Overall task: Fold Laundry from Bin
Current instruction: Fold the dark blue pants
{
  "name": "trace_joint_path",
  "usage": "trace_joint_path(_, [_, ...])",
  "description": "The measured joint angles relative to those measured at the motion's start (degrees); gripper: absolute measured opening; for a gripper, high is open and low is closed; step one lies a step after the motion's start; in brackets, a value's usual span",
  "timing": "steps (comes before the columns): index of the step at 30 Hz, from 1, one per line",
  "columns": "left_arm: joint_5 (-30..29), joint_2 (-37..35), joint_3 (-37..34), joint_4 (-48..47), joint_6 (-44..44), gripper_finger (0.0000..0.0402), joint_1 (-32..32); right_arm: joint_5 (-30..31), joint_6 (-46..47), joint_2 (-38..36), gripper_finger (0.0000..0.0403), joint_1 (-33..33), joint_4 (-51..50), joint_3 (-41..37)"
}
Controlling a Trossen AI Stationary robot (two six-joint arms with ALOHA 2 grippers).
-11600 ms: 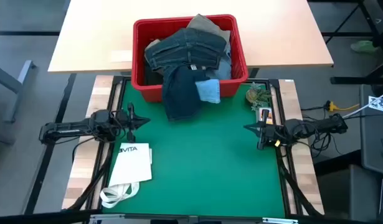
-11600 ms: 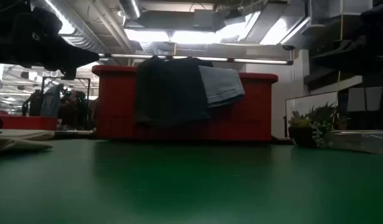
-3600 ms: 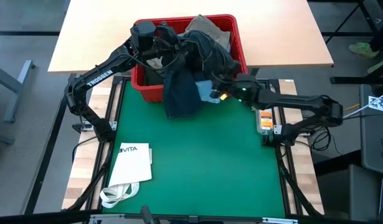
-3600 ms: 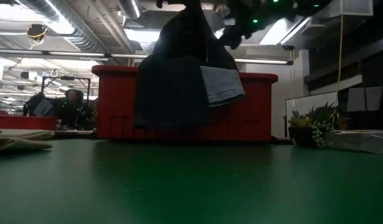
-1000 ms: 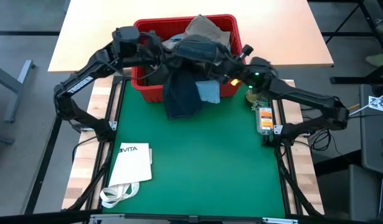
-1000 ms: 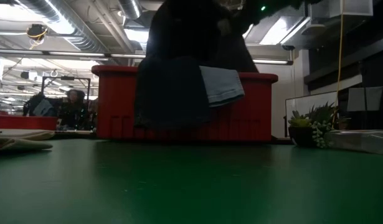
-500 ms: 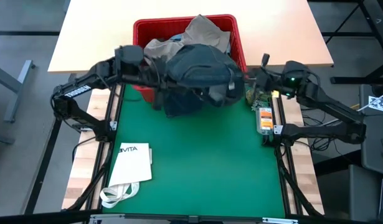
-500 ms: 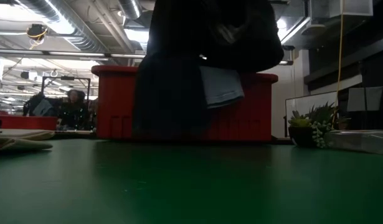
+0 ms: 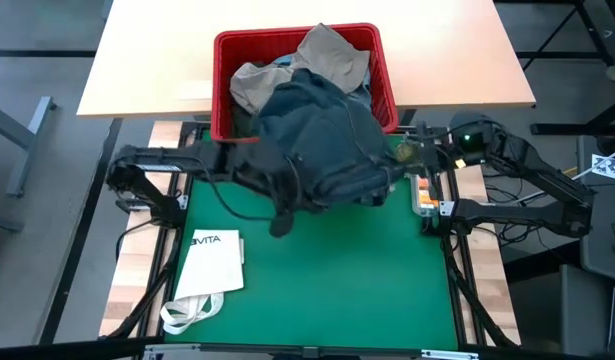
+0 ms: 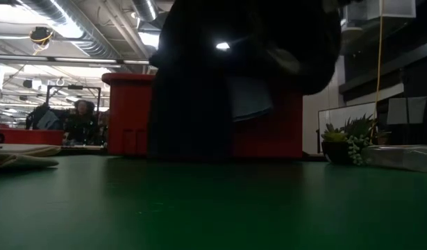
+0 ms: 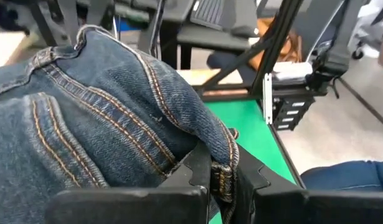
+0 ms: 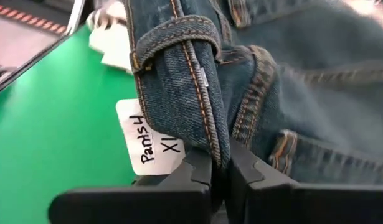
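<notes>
The bench (image 9: 317, 290) under me has a green mat, and at its far edge sits the red bin (image 9: 225, 60), khaki trousers (image 9: 327, 48) still heaped inside it. Between my two arms hangs a pair of dark navy jeans (image 9: 322, 145), lifted out of the bin and spread above the far half of the mat, one leg trailing down toward the middle of the bench. From the low view the jeans are a dark mass in front of the bin's front wall, with a small light blue cloth (image 10: 249, 97) showing behind them.

My left gripper (image 11: 220, 180) is clamped on the jeans' waistband, fingers pinched tight over a stitched seam, near the middle of the bench. My right gripper (image 12: 220, 167) is likewise closed on the jeans' folded waistband, near the far right corner; a white tag (image 12: 151, 148) with handwriting hangs just beside its fingers.

A white tote bag (image 9: 209, 268) lies flat near the front left corner. A small plant (image 10: 344, 142) stands by the far right corner.
</notes>
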Motion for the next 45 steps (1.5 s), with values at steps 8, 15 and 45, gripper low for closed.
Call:
trace_joint_path(8, [-1.2, 10.1, 0.0, 8.8, -7.9, 0.0017, -5.1, 0.9, -0.8, 0.1, 0.0014, 0.0, -13.3, 0.0])
trace_joint_path(15, [-1.2, 18.3, 0.0, 17.3, -14.0, 0.0017, -7.0, 5.5, -1.0, 0.2, 0.0008, 0.0, -22.2, 0.0])
trace_joint_path(45, [0.2, 29.8, 0.1, 34.5, -20.5, 0.0112, -8.0, 9.1, -0.4, 4.5, 0.0025, 0.0, -35.4, 0.0])
